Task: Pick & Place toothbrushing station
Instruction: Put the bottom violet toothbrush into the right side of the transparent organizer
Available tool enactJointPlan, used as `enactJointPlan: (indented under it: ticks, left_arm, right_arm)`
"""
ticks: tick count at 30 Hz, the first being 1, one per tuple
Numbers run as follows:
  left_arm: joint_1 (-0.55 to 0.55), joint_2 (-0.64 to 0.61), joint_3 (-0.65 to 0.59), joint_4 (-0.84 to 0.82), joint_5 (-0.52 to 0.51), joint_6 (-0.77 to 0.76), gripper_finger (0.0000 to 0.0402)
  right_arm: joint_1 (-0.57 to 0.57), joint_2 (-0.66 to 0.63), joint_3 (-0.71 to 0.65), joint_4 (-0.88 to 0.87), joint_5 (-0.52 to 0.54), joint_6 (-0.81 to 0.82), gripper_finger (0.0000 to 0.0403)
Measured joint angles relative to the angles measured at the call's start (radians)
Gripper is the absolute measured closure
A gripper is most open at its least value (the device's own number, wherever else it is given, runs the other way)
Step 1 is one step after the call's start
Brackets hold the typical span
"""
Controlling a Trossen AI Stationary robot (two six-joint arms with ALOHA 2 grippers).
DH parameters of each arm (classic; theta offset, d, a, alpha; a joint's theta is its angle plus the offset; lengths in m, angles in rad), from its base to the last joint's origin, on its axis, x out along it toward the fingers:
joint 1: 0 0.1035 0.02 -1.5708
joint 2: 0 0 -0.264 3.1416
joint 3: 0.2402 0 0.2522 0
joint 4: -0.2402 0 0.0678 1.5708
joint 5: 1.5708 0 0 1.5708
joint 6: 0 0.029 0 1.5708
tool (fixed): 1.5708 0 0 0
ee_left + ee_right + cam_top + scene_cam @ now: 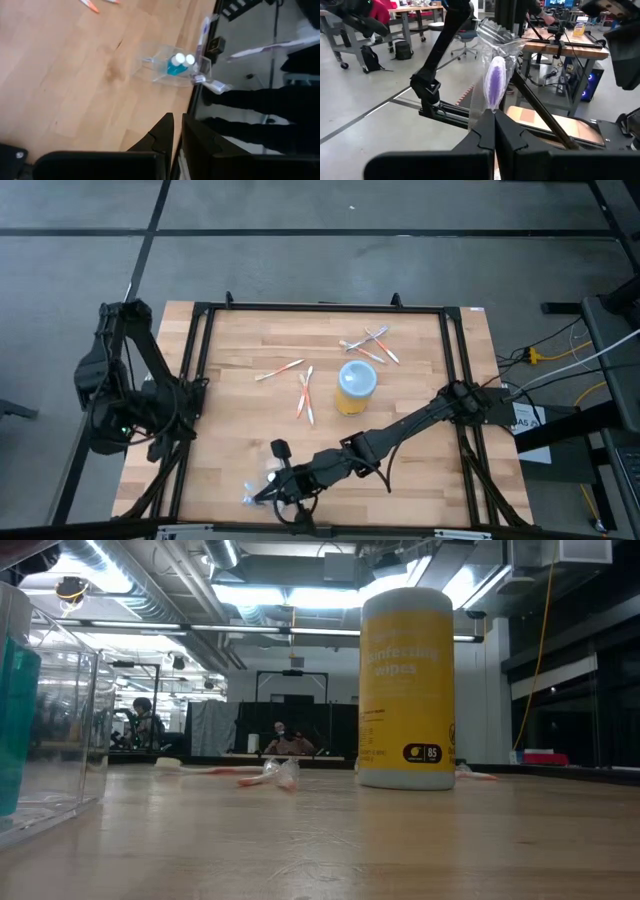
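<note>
The clear plastic box (167, 67) sits at the table's near edge, left of middle, with small teal tubes (174, 69) and a purple toothbrush (495, 80) inside. My right gripper (270, 485) is shut on a wrapped toothbrush. The box fills the left of the low view (50, 740). The yellow canister with a pale-blue top (356, 383) stands upright mid-table. Thin toothbrushes lie flat on the wood: one (279, 370), a crossed pair (306, 395) and a small heap (370, 345). My left gripper (178, 131) hovers just inside the table's left edge, shut on nothing, pointing down toward the box. My right gripper pinches the toothbrush in its crinkled plastic wrapper (487, 107) between its two fingers. The fingers come about level from the table's right, reaching toward its left. The wrapper stands up past the fingertips with the purple brush head inside. Its lower edge (45, 820) is clear of the table.
A black metal frame (200, 380) runs around the tabletop, with rails close to both arms. The bare wood between the box and the canister (407, 690) is free. Cables hang off the right side (560, 360). People show far off in the room.
</note>
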Motion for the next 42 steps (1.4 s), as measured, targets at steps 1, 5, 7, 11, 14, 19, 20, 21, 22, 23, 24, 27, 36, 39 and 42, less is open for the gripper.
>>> enactJointPlan:
  ticks: [1,5,7,11,14,19,20,21,22,23,24,27,36,39,42]
  left_arm:
    - [-0.007,-0.004,0.000,-0.007,-0.013,-0.012,0.0370]
    - [-0.029,-0.010,0.000,-0.047,-0.036,-0.051,0.0370]
    - [-0.031,-0.008,0.000,-0.052,-0.043,-0.058,0.0371]
    - [-0.033,-0.001,0.000,-0.052,-0.047,-0.072,0.0371]
    - [-0.033,0.011,0.000,-0.050,-0.046,-0.083,0.0371]
    - [-0.033,0.043,0.000,-0.037,-0.047,-0.094,0.0371]
    - [-0.033,0.050,0.000,-0.033,-0.047,-0.095,0.0371]
    - [-0.033,0.056,0.000,-0.029,-0.047,-0.095,0.0371]
    - [-0.033,0.063,0.000,-0.025,-0.047,-0.095,0.0371]
    - [-0.033,0.068,0.000,-0.021,-0.049,-0.095,0.0371]
    - [-0.033,0.074,0.000,-0.017,-0.057,-0.095,0.0371]
    - [-0.033,0.089,0.000,0.000,-0.074,-0.094,0.0371]
    - [-0.033,0.110,0.000,0.010,-0.078,-0.099,0.0371]
    - [-0.033,0.110,0.000,0.010,-0.082,-0.100,0.0371]
    - [-0.033,0.110,0.000,0.009,-0.082,-0.100,0.0371]
  right_arm:
    - [-0.001,0.000,0.000,-0.005,0.000,0.000,0.0403]
    - [-0.004,0.000,-0.022,-0.011,-0.005,0.007,0.0403]
    - [-0.004,0.000,-0.051,-0.003,-0.007,0.030,0.0403]
    - [0.006,0.000,-0.110,0.075,-0.002,0.076,0.0403]
    - [0.014,-0.001,-0.146,0.127,0.000,0.102,0.0403]
    - [0.032,-0.001,-0.193,0.149,0.017,0.131,0.0403]
    - [0.035,-0.001,-0.205,0.160,0.022,0.132,0.0403]
    - [0.037,-0.001,-0.219,0.173,0.023,0.135,0.0403]
    - [0.037,-0.001,-0.232,0.186,0.023,0.139,0.0403]
    - [0.037,-0.001,-0.241,0.198,0.023,0.140,0.0403]
    - [0.037,-0.001,-0.248,0.207,0.023,0.139,0.0403]
    - [0.036,-0.001,-0.278,0.248,0.027,0.140,0.0403]
    - [0.035,0.000,-0.428,0.456,0.027,0.233,0.0403]
    - [0.033,-0.001,-0.457,0.508,0.027,0.258,0.0403]
    - [0.032,-0.001,-0.459,0.500,0.016,0.267,0.0403]
